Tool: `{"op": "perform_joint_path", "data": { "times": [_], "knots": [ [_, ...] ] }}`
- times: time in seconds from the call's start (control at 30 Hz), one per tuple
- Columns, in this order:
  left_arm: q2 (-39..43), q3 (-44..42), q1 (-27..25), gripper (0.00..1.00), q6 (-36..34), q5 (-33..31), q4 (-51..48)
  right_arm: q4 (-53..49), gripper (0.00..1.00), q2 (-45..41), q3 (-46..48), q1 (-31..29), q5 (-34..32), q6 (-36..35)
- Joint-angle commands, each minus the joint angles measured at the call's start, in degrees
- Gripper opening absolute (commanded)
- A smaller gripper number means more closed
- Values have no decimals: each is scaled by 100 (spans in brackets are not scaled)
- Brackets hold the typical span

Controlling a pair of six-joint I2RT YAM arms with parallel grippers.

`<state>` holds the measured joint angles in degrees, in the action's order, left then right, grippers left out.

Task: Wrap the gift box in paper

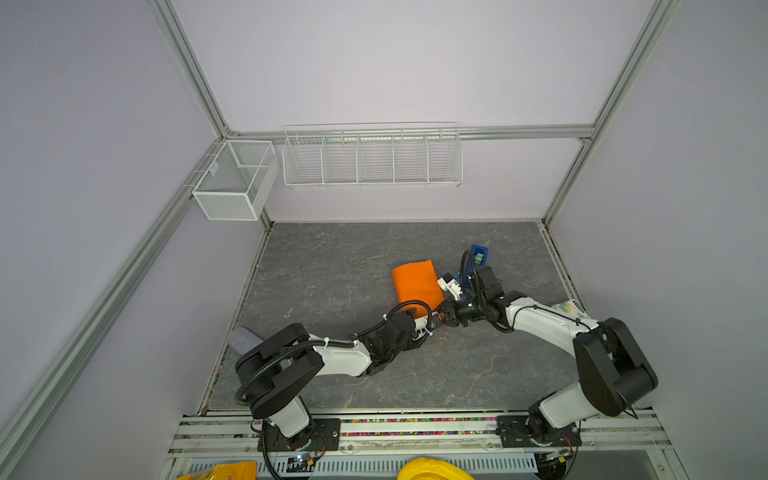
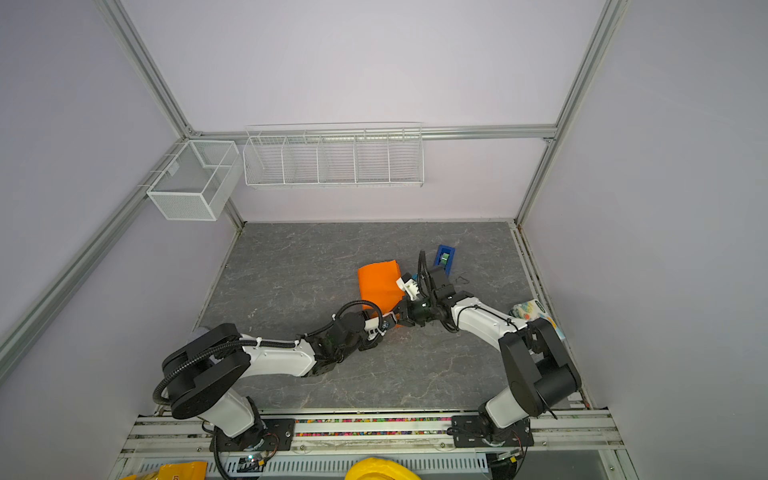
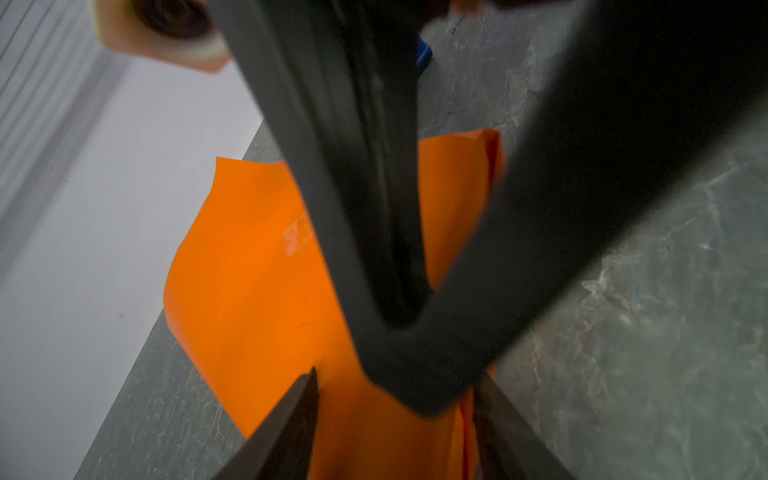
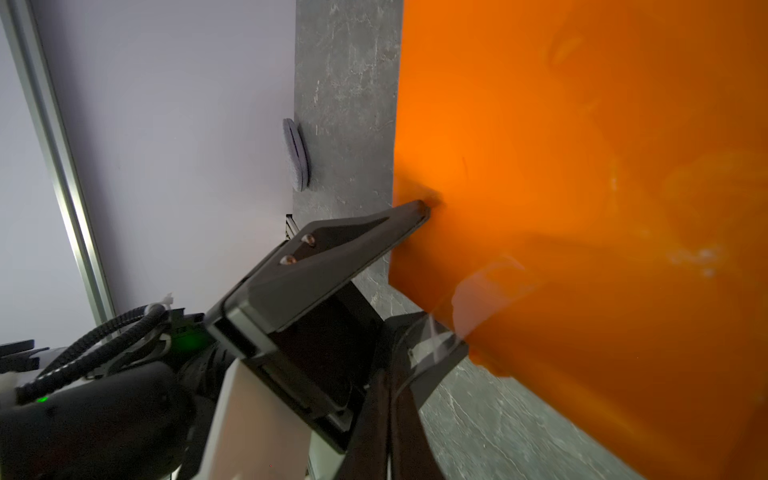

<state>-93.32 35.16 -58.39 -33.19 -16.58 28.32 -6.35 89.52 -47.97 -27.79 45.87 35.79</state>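
Two sets of fingers on one small parcel. The paper (image 1: 417,284) sits mid-desk (image 1: 332,266), already folded round what I take to be the gift box, which is completely hidden. The left gripper (image 4: 432,274) straddles the parcel's near end, fingers pinching the paper from both sides. The right gripper (image 1: 443,311) is clenched, with nothing I can make out in it. The paper looks thin and glossy and probably creases easily, so I'd hold box-backed edges, not loose flaps. The right wrist view catches a clear tape strip (image 4: 440,328) by one left finger, which both top views miss. They do place the tape dispenser (image 1: 478,254) near the parcel.
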Motion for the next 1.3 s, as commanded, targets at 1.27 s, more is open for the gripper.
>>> {"op": "perform_joint_path", "data": {
  "times": [1.27],
  "knots": [
    [82, -44, 65, 59, 177, 60, -590, 793, 7, 398, 402, -85, -693, 516]
  ]
}}
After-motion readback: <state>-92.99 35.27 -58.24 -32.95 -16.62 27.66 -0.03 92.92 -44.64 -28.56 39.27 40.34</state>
